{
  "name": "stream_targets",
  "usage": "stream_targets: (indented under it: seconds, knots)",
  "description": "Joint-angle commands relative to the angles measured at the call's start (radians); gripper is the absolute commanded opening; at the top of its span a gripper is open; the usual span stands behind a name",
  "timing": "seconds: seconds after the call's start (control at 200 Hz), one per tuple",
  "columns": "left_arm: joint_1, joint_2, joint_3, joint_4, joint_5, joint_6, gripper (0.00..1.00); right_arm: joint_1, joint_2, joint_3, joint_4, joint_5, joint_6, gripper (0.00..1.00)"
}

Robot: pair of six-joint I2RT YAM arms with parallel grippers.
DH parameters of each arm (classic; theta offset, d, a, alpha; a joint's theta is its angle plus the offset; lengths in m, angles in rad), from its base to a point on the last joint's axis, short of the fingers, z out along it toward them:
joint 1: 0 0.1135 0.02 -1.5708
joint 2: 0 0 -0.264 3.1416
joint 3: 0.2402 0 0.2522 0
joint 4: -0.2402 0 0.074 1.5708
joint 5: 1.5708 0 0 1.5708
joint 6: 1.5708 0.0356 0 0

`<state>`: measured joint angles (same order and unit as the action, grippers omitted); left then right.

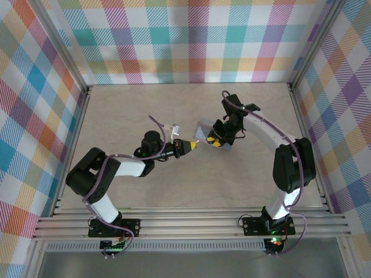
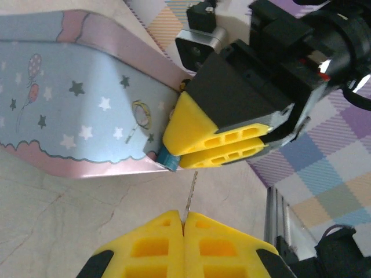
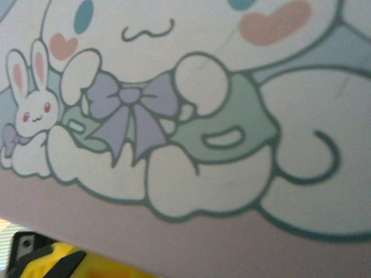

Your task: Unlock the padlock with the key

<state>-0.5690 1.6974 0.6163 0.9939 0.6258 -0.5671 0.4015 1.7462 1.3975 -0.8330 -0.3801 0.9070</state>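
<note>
My left gripper [image 2: 184, 215] is shut on the key [image 2: 189, 194], a thin metal sliver sticking out from between its yellow fingertips. The key's tip points at the padlock [image 2: 167, 159], a small blue block at the corner of the pale-blue cartoon tin [image 2: 69, 98], and stops just short of it. My right gripper [image 2: 174, 146] is shut on the padlock, its yellow fingers stacked close together. From above, my left gripper [image 1: 195, 144] and right gripper [image 1: 212, 141] meet tip to tip at mid-table beside the tin [image 1: 204, 128]. The tin's printed face [image 3: 203, 116] looms close in the right wrist view.
The tin is lifted and tilted over the beige tabletop [image 1: 133, 110]. Plaid walls [image 1: 191, 40] close in the back and both sides, with metal rails [image 1: 191, 223] along the near edge. Bare table lies to the left and behind the arms.
</note>
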Motion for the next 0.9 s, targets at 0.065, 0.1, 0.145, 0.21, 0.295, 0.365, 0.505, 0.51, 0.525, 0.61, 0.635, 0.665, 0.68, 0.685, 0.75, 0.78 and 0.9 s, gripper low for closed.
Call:
stream_targets:
  seconds: [0.065,0.1,0.145,0.21,0.295,0.365,0.505,0.51,0.525,0.61,0.635,0.665,0.68,0.685,0.75,0.78,0.9]
  knots:
    - [-0.022,0.056,-0.015,0.205,-0.036,-0.083,0.00,-0.015,0.004,0.060,0.033,-0.096,0.047,0.00]
    - [-0.026,0.060,-0.012,0.205,-0.039,-0.079,0.00,-0.016,0.002,0.063,0.035,-0.101,0.050,0.00]
    - [-0.030,0.063,-0.008,0.203,-0.044,-0.078,0.00,-0.019,0.001,0.064,0.040,-0.107,0.054,0.00]
    - [-0.036,0.070,-0.003,0.206,-0.049,-0.081,0.00,-0.022,0.001,0.059,0.051,-0.122,0.061,0.00]
    - [-0.040,0.085,0.001,0.217,-0.049,-0.089,0.00,-0.026,-0.005,0.040,0.088,-0.150,0.081,0.00]
    - [-0.041,0.097,0.000,0.238,-0.055,-0.103,0.00,-0.030,-0.014,0.021,0.122,-0.172,0.101,0.00]
    - [-0.042,0.108,0.000,0.255,-0.066,-0.112,0.00,-0.038,-0.028,0.004,0.145,-0.184,0.114,0.00]
    - [-0.042,0.108,0.001,0.256,-0.066,-0.112,0.00,-0.038,-0.028,0.004,0.145,-0.185,0.114,0.00]
    - [-0.041,0.110,0.002,0.258,-0.066,-0.115,0.00,-0.039,-0.029,0.003,0.145,-0.186,0.113,0.00]
    - [-0.041,0.121,0.006,0.273,-0.062,-0.125,0.00,-0.039,-0.036,-0.004,0.151,-0.192,0.113,0.00]
    - [-0.042,0.124,0.008,0.275,-0.061,-0.125,0.00,-0.039,-0.037,-0.007,0.153,-0.193,0.114,0.00]
    - [-0.042,0.127,0.008,0.278,-0.060,-0.126,0.00,-0.041,-0.040,-0.010,0.157,-0.196,0.115,0.00]
    - [-0.041,0.128,0.008,0.280,-0.061,-0.127,0.00,-0.042,-0.040,-0.011,0.158,-0.197,0.116,0.00]
    - [-0.041,0.129,0.008,0.281,-0.061,-0.127,0.00,-0.041,-0.042,-0.012,0.159,-0.197,0.116,0.00]
    - [-0.042,0.131,0.009,0.288,-0.062,-0.128,0.00,-0.041,-0.046,-0.020,0.161,-0.199,0.117,0.00]
    - [-0.041,0.133,0.011,0.287,-0.063,-0.129,0.00,-0.041,-0.049,-0.022,0.163,-0.200,0.116,0.00]
    - [-0.042,0.143,0.020,0.287,-0.058,-0.128,0.00,-0.041,-0.056,-0.035,0.171,-0.203,0.120,0.00]
